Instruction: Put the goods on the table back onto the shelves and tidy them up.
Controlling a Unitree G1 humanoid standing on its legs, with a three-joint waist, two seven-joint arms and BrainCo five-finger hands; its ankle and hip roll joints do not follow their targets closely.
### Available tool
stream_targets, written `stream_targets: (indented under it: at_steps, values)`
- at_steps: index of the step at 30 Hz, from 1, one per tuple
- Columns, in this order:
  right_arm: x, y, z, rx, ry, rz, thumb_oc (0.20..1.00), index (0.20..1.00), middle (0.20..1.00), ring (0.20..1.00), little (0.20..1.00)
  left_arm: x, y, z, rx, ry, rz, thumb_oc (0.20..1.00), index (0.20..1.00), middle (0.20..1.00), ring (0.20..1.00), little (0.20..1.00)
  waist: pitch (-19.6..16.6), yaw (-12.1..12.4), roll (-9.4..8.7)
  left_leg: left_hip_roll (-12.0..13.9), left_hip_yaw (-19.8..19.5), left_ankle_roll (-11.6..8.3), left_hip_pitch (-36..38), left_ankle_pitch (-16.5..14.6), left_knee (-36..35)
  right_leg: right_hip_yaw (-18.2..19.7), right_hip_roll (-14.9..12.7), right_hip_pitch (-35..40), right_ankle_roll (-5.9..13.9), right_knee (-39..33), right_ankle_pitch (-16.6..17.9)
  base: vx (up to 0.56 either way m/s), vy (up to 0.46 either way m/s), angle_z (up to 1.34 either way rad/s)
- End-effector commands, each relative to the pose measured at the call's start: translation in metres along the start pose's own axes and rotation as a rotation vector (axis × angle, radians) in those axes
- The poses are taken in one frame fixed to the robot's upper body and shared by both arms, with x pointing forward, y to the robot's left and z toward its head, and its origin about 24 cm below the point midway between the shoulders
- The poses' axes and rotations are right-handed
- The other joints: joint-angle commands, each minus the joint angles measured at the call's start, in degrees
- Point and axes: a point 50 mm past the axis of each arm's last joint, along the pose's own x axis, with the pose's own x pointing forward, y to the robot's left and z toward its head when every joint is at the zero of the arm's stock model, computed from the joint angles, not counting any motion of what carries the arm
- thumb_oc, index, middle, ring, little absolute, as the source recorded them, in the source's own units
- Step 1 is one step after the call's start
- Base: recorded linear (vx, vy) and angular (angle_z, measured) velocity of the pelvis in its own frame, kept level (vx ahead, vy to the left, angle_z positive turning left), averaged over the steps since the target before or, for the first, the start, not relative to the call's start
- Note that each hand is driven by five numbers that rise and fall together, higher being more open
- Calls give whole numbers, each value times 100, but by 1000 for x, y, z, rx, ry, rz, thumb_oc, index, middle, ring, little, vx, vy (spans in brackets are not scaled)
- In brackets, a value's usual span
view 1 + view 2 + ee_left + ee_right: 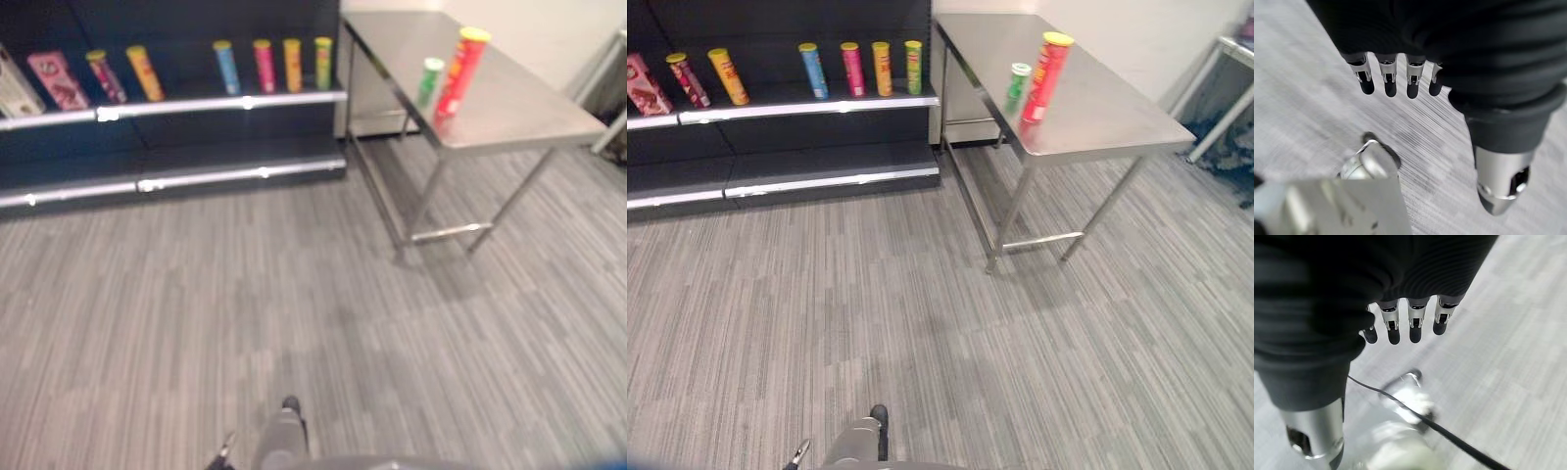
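Note:
A tall red can with a yellow lid (pixel 460 73) stands on the steel table (pixel 529 113) at the upper right. A shorter green can (pixel 429 81) stands just beside it, on its left. Left of the table is a dark shelf unit (pixel 225 101); its upper shelf carries several upright cans (pixel 265 66) and two boxes (pixel 59 80) at the left end. My left hand (pixel 1410 83) hangs over the carpet with straight fingers and holds nothing. My right hand (pixel 1393 325) also hangs over the floor, open and holding nothing. Both hands are far from the table and the shelf.
The lower shelf (pixel 196 176) of the unit is bare. The table's legs and crossbar (pixel 449 232) stand on the grey striped carpet (pixel 294 294) between me and the goods. Another table's leg (pixel 1215 69) shows at the far right.

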Motion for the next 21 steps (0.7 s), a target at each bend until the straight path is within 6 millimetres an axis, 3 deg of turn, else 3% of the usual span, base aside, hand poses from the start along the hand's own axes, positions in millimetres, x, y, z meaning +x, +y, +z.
stream_targets:
  at_steps: [1, 3, 4, 5, 7, 9, 10, 11, 12, 13, 16, 17, 18, 20, 21]
  values:
    - [-8, 27, 55, -142, -186, 73, 1000, 1000, 1000, 1000, 1000, 0, -4, 15, 144, -37, -23, 1000, 1000, 1000, 1000, 1000, -41, 58, -37, -141, -274, 174, -449, 716, -624, -315, -1, 549, -105, 721, 1629, 466, 470, 27]
    - [-11, 38, 67, -197, -248, 97, 1000, 1000, 1000, 1000, 1000, 1, -6, 16, 210, -43, -29, 1000, 1000, 1000, 1000, 1000, -8, -45, 87, -260, -216, 354, 227, 580, -1021, -558, -217, 118, -132, 1561, 2240, 395, 406, 38]
    - [-11, 38, 67, -197, -248, 97, 1000, 1000, 1000, 1000, 1000, 1, -6, 16, 210, -43, -29, 1000, 1000, 1000, 1000, 1000, 2, -40, 80, -266, -207, 356, 242, 582, -1030, -549, -224, 123, -129, 1567, 2237, 460, 347, 16]
    - [-15, 46, 77, -224, -310, 121, 1000, 1000, 1000, 1000, 1000, 1, -9, 16, 263, -48, -44, 1000, 1000, 1000, 1000, 1000, 89, -241, 241, -292, -274, 363, 920, 662, -1631, -610, 69, -487, -227, 1779, 1913, 489, 264, -2]
    - [-14, 46, 76, -222, -307, 123, 1000, 1000, 1000, 1000, 1000, 0, -14, 12, 349, -40, -76, 1000, 1000, 1000, 1000, 1000, 206, -453, 314, -356, -343, 330, 1429, 613, -1900, -865, 337, -879, -222, 1268, 1461, 540, 214, -38]
    - [-13, 43, 71, -235, -286, 112, 1000, 1000, 1000, 1000, 1000, 0, -21, 6, 454, -25, -107, 1000, 1000, 1000, 1000, 1000, 274, -631, 272, -510, -465, 302, 1888, 428, -2080, -1047, 587, -1124, -171, 88, 1313, 455, 70, -22]
    - [-12, 42, 71, -245, -283, 109, 1000, 1000, 1000, 1000, 1000, 0, -25, 5, 501, -28, -120, 1000, 1000, 1000, 1000, 1000, 312, -712, 246, -584, -538, 280, 2089, 352, -2156, -1086, 697, -1221, -128, -529, 1355, 290, 32, 29]
    - [-12, 42, 71, -245, -283, 109, 1000, 1000, 1000, 1000, 1000, 0, -25, 5, 501, -28, -120, 1000, 1000, 1000, 1000, 1000, 312, -713, 246, -584, -538, 280, 2089, 352, -2156, -1087, 697, -1221, -128, -529, 1355, 500, 64, 55]
    - [-12, 41, 69, -252, -270, 105, 1000, 1000, 1000, 1000, 1000, 0, -34, 4, 586, -34, -150, 1000, 1000, 1000, 1000, 1000, 324, -849, 188, -714, -675, 228, 2604, 212, -2497, -1162, 950, -1348, 27, -1664, 1522, 525, 85, 68]
    - [-11, 40, 67, -249, -258, 105, 1000, 1000, 1000, 1000, 1000, -1, -38, 3, 633, -36, -166, 1000, 1000, 1000, 1000, 1000, 312, -928, 149, -782, -745, 214, 2790, 137, -2609, -1182, 975, -1496, 136, -1976, 1675, 662, 102, 62]
    - [-10, 37, 64, -220, -240, 96, 1000, 1000, 1000, 1000, 1000, -2, -53, -1, 719, -46, -224, 1000, 1000, 1000, 1000, 1000, 343, -1091, 233, -739, -951, 146, 3309, -87, -2820, -1429, 1005, -1631, 204, -2398, 1839, 581, 46, 61]
    - [-9, 31, 60, -199, -220, 86, 1000, 1000, 1000, 1000, 1000, -2, -54, -7, 759, -32, -244, 1000, 1000, 1000, 1000, 1000, 257, -1121, 260, -755, -1021, 130, 3554, -326, -2828, -1490, 919, -1467, 97, -2292, 1786, 339, 22, 85]
    - [-9, 31, 60, -199, -220, 85, 1000, 1000, 1000, 1000, 1000, -3, -54, -7, 759, -32, -244, 1000, 1000, 1000, 1000, 1000, 264, -1121, 268, -748, -1021, 129, 3565, -331, -2830, -1492, 924, -1464, 97, -2277, 1772, 534, 27, 82]
    - [-9, 29, 60, -177, -218, 85, 1000, 1000, 1000, 1000, 1000, -2, -51, -10, 746, -18, -233, 1000, 1000, 1000, 1000, 1000, 166, -1154, 309, -697, -1033, 110, 3700, -478, -2822, -1525, 921, -1400, 38, -2155, 1694, 403, 4, 44]
    - [-8, 24, 59, -141, -209, 73, 1000, 1000, 1000, 1000, 1000, -2, -38, -17, 673, 19, -197, 1000, 1000, 1000, 1000, 1000, 33, -1189, 453, -545, -1062, 5, 3836, -520, -2697, -1495, 988, -1366, -102, -1847, 1534, 396, -3, 30]
